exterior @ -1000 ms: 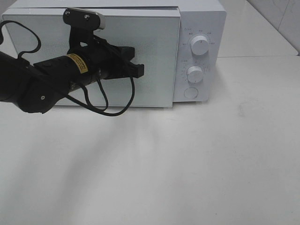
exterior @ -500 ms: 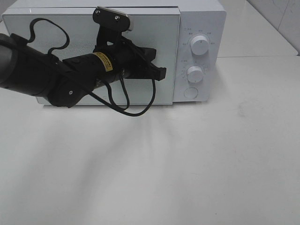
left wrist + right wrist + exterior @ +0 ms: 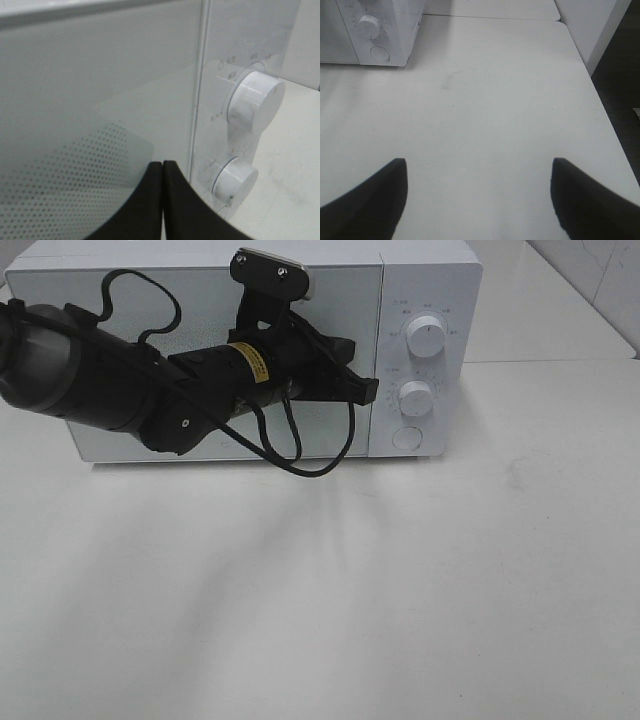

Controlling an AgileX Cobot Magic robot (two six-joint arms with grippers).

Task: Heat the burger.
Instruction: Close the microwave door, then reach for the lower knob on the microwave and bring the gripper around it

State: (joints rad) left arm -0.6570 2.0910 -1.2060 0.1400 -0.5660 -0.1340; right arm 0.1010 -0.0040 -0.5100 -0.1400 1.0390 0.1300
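Observation:
The burger is out of view. A white microwave (image 3: 430, 280) stands at the back of the table with its door (image 3: 120, 300) closed. My left gripper (image 3: 368, 390) is shut with nothing in it, its tips in front of the door's right edge, just left of the lower knob (image 3: 415, 397). In the left wrist view the two black fingers (image 3: 150, 200) press together below the upper knob (image 3: 255, 100) and beside the lower knob (image 3: 235, 180). My right gripper (image 3: 478, 162) hangs open over bare table, holding nothing, and does not show in the exterior view.
The microwave's panel carries an upper knob (image 3: 427, 337) and a round button (image 3: 407, 438). A black cable (image 3: 320, 455) loops under the left arm. The white table (image 3: 400, 590) ends at an edge (image 3: 600, 100) to the right of the microwave (image 3: 350, 30).
The left arm has swept to the right across the closed door, bringing its shut tips close to the lower knob. The jaws stayed shut.

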